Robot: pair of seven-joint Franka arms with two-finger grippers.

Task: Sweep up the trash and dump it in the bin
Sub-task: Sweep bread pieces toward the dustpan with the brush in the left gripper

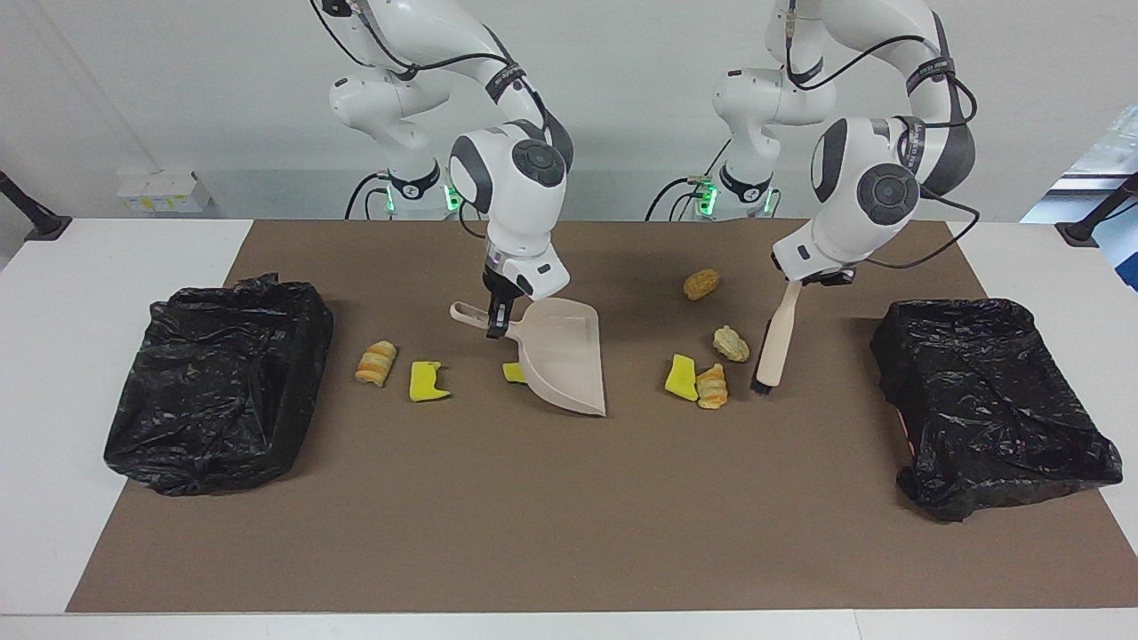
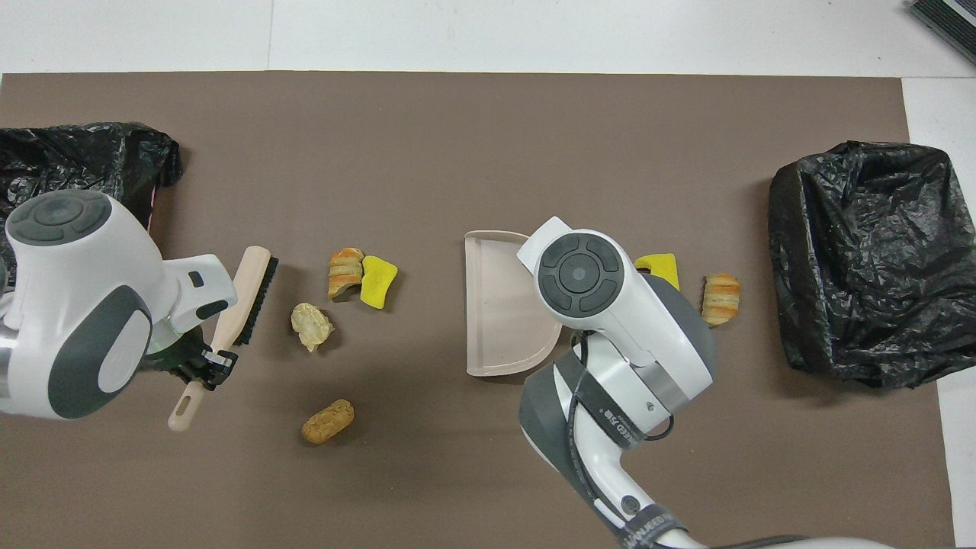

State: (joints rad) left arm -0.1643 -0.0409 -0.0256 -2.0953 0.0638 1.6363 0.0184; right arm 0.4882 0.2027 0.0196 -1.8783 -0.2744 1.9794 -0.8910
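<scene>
My left gripper [image 1: 803, 283] [image 2: 206, 364] is shut on the handle of the beige brush [image 1: 775, 342] [image 2: 248, 293]. The black bristles stand a little apart from a yellow scrap [image 1: 681, 377] [image 2: 378, 281] and a striped bread lump [image 1: 712, 386] [image 2: 345, 271] that touch each other. A pale lump [image 1: 731, 343] [image 2: 311, 325] and a tan lump [image 1: 701, 284] [image 2: 328, 420] lie nearer the robots. My right gripper [image 1: 495, 324] is shut on the handle of the beige dustpan [image 1: 564, 356] [image 2: 499, 305], whose mouth faces that pile. The overhead view hides this gripper under its own wrist.
More trash lies on the handle side of the dustpan: a small yellow bit [image 1: 513, 372], a yellow scrap [image 1: 428, 380] [image 2: 659, 264] and a striped lump [image 1: 376, 363] [image 2: 720, 298]. Black-lined bins stand at the right arm's end [image 1: 218, 382] [image 2: 869, 259] and the left arm's end [image 1: 987, 400] [image 2: 84, 152].
</scene>
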